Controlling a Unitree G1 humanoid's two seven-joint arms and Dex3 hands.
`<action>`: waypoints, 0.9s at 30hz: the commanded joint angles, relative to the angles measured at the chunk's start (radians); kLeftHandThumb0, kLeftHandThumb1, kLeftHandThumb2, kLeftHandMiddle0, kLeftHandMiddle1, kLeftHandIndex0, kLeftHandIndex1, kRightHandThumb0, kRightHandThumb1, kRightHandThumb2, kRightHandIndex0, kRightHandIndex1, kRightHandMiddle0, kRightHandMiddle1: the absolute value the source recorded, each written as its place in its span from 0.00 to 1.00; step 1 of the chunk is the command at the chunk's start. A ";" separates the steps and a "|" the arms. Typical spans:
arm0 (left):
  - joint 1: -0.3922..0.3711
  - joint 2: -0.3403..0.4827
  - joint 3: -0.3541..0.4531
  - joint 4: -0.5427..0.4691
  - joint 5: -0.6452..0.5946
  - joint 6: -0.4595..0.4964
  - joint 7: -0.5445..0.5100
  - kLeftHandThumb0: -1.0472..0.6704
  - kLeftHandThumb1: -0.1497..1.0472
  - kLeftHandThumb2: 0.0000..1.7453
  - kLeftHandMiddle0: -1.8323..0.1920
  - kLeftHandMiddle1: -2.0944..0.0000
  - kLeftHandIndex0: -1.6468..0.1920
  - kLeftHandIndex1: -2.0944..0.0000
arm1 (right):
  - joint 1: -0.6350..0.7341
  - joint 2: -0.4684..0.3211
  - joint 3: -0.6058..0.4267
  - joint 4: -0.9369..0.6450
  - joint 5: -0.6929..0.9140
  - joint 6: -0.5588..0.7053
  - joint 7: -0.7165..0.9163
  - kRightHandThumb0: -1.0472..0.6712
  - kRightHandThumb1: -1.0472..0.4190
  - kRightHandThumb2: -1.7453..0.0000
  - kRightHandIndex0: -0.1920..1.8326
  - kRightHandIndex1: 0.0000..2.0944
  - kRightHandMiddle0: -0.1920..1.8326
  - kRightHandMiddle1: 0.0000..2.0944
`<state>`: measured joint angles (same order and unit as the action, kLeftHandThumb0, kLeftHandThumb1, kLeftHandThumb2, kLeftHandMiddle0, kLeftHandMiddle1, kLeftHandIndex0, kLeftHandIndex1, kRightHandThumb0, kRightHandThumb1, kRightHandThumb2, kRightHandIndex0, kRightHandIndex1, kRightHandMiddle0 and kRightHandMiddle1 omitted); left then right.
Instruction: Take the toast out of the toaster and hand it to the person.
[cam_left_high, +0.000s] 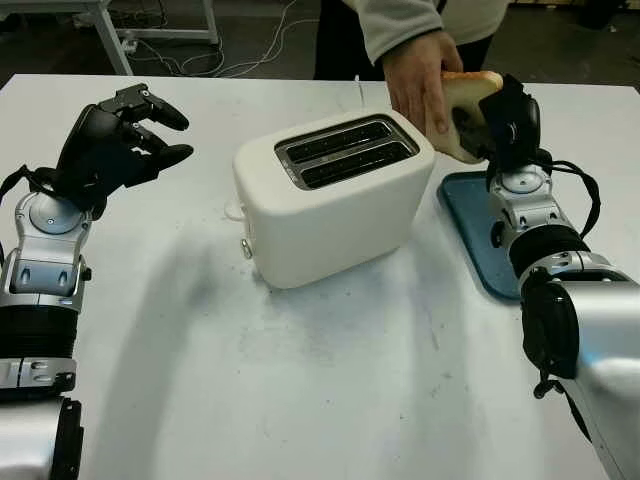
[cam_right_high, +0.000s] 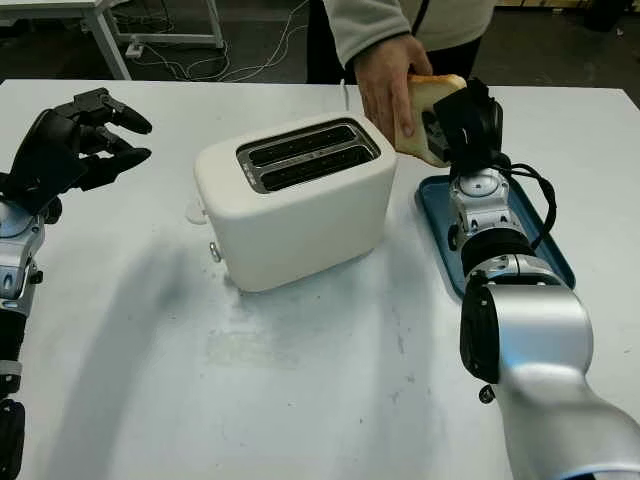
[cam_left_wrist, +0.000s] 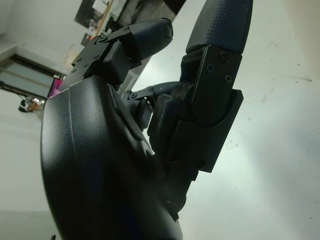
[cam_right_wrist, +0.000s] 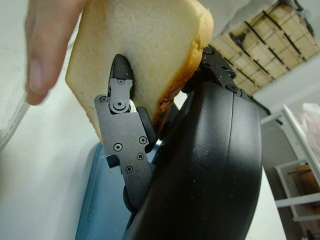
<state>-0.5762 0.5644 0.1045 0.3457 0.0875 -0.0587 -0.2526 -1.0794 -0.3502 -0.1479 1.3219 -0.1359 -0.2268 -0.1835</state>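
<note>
Table (cam_left_high: 300, 400): white, wide; carries all items below.

Toaster (cam_left_high: 330, 195): white, 2-slot, mid-table, slightly far of centre. Both slots look vacant, so extraction step judged done.

Tray (cam_right_high: 440, 215): blue, flat, right of toaster, under the right arm. Nothing seen lying on it.

Left hand (cam_left_high: 115, 145): black, far left of table, raised off the surface, well apart from toaster. Holds nothing, idle.

Right hand (cam_right_high: 462, 125): black, far right, above tray's far end. Fingers (cam_right_wrist: 120, 95) pinch the toast, one pressed across its flat face, the shell behind the crust.

Person's hand (cam_left_high: 420, 80): reaches in from far side, sleeve above; fingers wrapped on toast's left side, touching it. Both parties have hold, so handover judged mid-transfer.

Toast (cam_right_wrist: 145, 50): one slice, pale crumb, browner crust, held roughly upright in the air between right hand and person's hand, right of toaster and off the table.

Handling (judgement): v. light; stiff-ish at crust but brittle, crumb soft and easily dented or torn by hard fingertips. Surface dry, not slippery, grips w/o much force. Best hold: across flat faces near lower edge, leaving the upper and left part free for the person. Risk: snaps if both pull, drops if released too soon.
</note>
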 joint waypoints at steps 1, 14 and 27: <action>0.006 0.002 -0.001 0.000 0.010 -0.010 0.008 0.00 0.89 0.07 0.67 0.36 0.67 0.41 | 0.000 0.002 -0.002 0.000 0.004 -0.024 -0.004 0.53 0.09 0.79 0.46 0.83 0.32 0.83; 0.001 0.003 -0.003 0.010 0.018 -0.022 0.008 0.00 0.89 0.07 0.66 0.37 0.67 0.41 | -0.005 0.001 0.002 0.002 -0.001 -0.006 -0.010 0.52 0.09 0.79 0.45 0.83 0.32 0.83; 0.006 -0.001 0.001 0.001 0.019 -0.013 0.008 0.00 0.89 0.07 0.66 0.37 0.67 0.41 | 0.014 -0.066 0.124 -0.011 -0.089 -0.041 0.264 0.10 0.09 0.90 0.11 0.04 0.11 0.03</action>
<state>-0.5762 0.5644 0.1036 0.3515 0.1045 -0.0655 -0.2525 -1.0783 -0.3969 -0.0379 1.3216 -0.2144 -0.2346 0.0622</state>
